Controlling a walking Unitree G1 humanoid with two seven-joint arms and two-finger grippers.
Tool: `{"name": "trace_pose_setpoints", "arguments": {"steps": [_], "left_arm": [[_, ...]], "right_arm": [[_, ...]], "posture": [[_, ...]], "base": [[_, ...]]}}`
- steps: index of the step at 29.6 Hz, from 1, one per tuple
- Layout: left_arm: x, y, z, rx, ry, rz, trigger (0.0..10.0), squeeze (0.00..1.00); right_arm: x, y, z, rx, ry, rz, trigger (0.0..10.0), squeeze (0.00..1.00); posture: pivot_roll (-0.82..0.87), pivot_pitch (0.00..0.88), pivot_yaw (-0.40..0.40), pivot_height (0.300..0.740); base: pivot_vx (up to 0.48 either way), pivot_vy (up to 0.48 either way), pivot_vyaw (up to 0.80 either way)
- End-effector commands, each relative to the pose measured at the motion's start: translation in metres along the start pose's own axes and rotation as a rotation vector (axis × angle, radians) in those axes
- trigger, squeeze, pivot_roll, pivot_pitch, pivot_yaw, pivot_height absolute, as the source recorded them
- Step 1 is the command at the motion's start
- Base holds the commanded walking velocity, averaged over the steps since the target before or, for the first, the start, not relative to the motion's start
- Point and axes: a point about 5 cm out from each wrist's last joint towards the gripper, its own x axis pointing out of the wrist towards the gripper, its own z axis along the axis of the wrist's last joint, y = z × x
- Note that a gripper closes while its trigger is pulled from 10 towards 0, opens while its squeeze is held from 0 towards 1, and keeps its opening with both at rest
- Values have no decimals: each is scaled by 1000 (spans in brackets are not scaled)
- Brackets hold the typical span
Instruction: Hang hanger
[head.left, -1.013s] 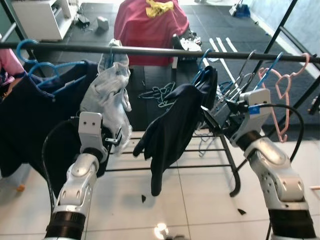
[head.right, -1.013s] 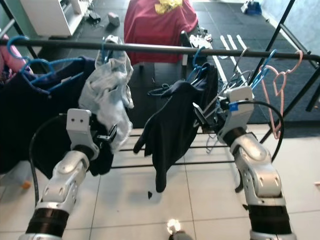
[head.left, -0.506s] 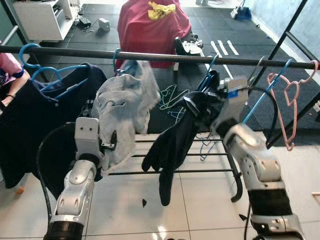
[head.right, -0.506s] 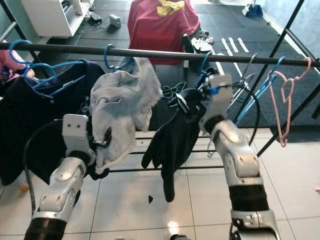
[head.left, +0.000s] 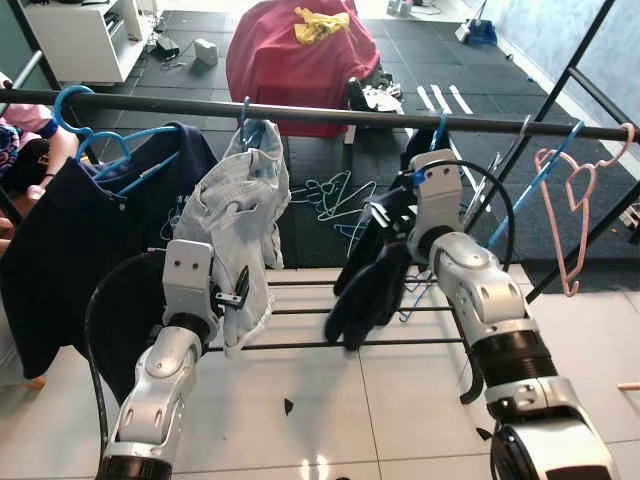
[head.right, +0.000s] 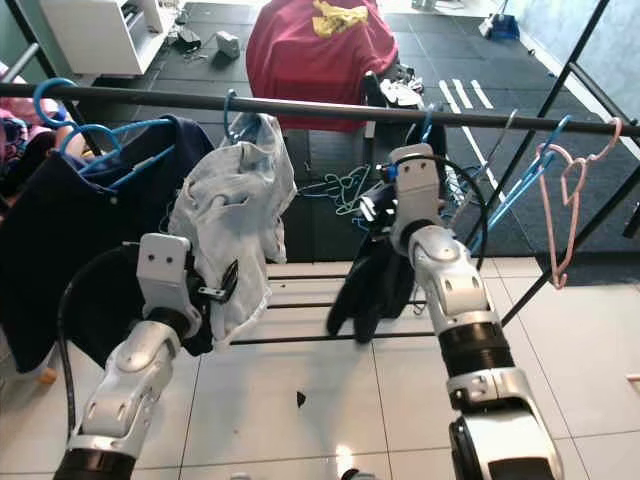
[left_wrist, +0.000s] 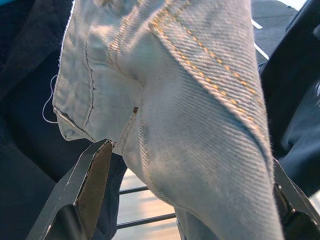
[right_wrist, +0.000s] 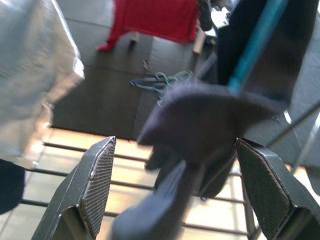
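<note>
Right hand: my fingers apart around dark garment on blue hanger, at rail.
Left hand: fingers apart, straddling jeans.

Dark garment on blue hanger hangs from rail; right gripper touching it.

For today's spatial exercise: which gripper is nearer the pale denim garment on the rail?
Left. The left gripper has its fingers either side of the denim garment; the right gripper is off beside the dark garment.
</note>
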Motion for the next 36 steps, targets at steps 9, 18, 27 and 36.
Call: {"name": "trace_pose_setpoints", "arguments": {"steps": [9,18,27,36], "left_arm": [[-5,-5,-4,-11,26,-19,10000,0],[-5,-7,-3,-14,27,-24,10000,0],[-4,-8,-4,-19,34,-29,10000,0],[-4,-8,-6,-22,42,-22,10000,0]], "right_arm": [[-6,-13,12,-6,-60,-31,10000,0],[-3,-20,-4,-55,49,-107,10000,0],[-5,-32,-12,-40,101,-143,0,0],[-10,-36,5,-48,-8,-136,0,0]], "posture": [[-70,214,-53,740],[-69,210,-54,740],[-72,193,-56,740],[-76,178,-58,740]], "base": [[0,0,0],[0,0,0],[0,0,0],[0,0,0]]}}
